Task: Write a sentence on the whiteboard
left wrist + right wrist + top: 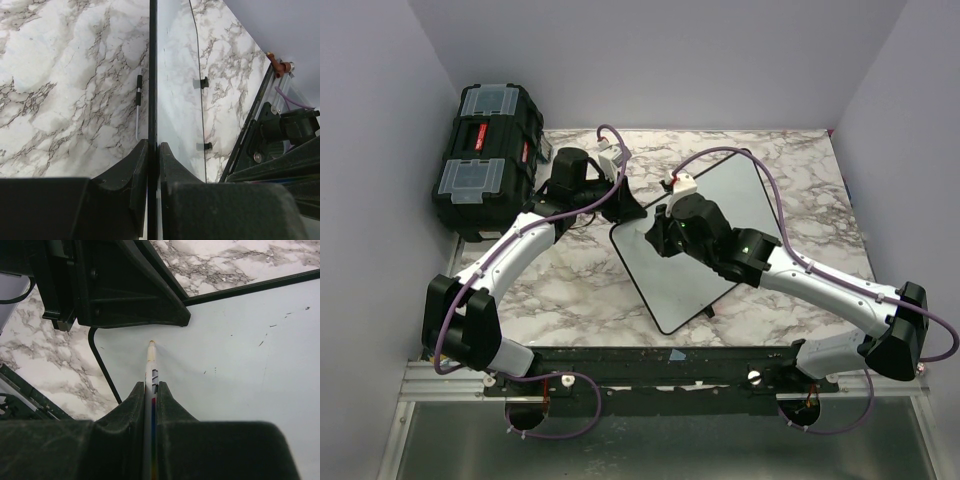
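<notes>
White-faced whiteboard (pixel 672 285) held up at a tilt over marble table (pixel 570 300), long axis running diagonally away to the right. Right gripper (pixel 151 387): clamped tight on marker (pixel 151 362), whose tip points at the board's surface just inside its left corner; contact not discernible. Left gripper (pixel 153 146): pinched onto the board's black rim at that corner. Right arm is nearer the writing area.

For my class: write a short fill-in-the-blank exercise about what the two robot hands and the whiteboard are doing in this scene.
The left hand is shut on the thin ___ rim of the large flat white whiteboard. The right hand grips a slim white ___. The bulky black plastic toolbox stands on the robot's ___ side. The tabletop has a ___ pattern.
Missing words: black; marker; left; marble.
</notes>
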You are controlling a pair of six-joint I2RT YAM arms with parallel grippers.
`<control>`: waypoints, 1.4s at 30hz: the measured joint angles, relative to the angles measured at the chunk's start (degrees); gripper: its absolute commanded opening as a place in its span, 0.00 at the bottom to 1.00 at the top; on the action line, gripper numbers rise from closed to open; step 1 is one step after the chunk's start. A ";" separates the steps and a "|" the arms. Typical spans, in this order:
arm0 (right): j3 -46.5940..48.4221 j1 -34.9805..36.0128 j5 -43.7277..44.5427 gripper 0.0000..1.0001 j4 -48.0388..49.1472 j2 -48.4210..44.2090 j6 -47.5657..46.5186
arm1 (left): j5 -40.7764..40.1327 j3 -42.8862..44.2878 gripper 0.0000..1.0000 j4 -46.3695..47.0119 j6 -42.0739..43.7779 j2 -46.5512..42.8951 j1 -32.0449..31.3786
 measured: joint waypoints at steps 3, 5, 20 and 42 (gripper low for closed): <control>0.00 0.28 0.00 0.01 0.00 0.00 0.02 | -0.24 0.00 0.00 0.00 -0.04 0.00 -0.15; 0.00 0.66 -0.04 0.01 0.00 0.00 0.02 | -0.39 0.07 0.00 0.02 -0.07 0.00 -0.26; -2.67 1.55 0.04 0.01 -0.09 -1.66 1.51 | -1.46 0.66 0.00 -0.83 -0.09 0.00 -0.79; -3.58 1.57 3.15 0.01 -3.32 -2.82 2.32 | -2.82 0.72 0.00 -1.40 -0.07 -0.55 -1.38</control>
